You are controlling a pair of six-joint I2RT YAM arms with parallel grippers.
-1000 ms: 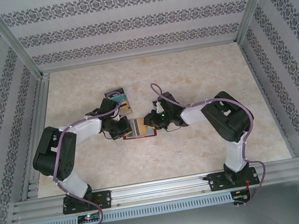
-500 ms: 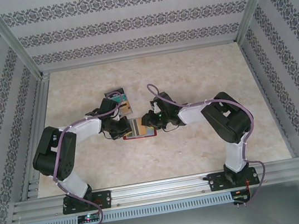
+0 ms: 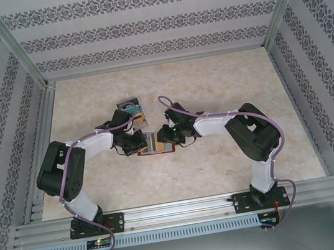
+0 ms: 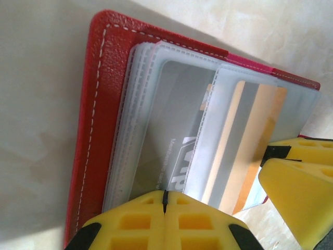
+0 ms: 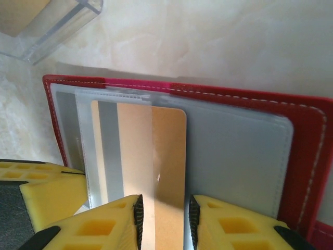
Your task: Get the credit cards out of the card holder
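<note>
Bottom centre of the right wrist view: right gripper (image 5: 165,208), parted partway, straddling the near end of a tan card (image 5: 156,140) with no visible pinch on it. Hard to call that a grip.

Bottom centre of the left wrist view: left gripper (image 4: 164,200), shut tight, fingertips pressed together at the lower edge of the clear sleeves (image 4: 151,104). Cannot tell whether pinching a sleeve or only pinning it down.

Outward from there: card holder (image 4: 96,104), lying open and flat on the table (image 3: 211,81), mid-frame in the overhead view, between the two grippers. Inside it, the tan card, seemingly drawn partway out of its sleeve toward the right of the right wrist view. Also a grey card (image 4: 171,130), tucked fully into a sleeve at the centre of the left wrist view.

Just above the left gripper in the overhead view: a small pile of cards (image 3: 130,108), probably ones already removed.

Judged under way, not finished. At least two cards left to pull, the tan one likely first. Calls for a firm close on its free end while keeping the holder pinned.
</note>
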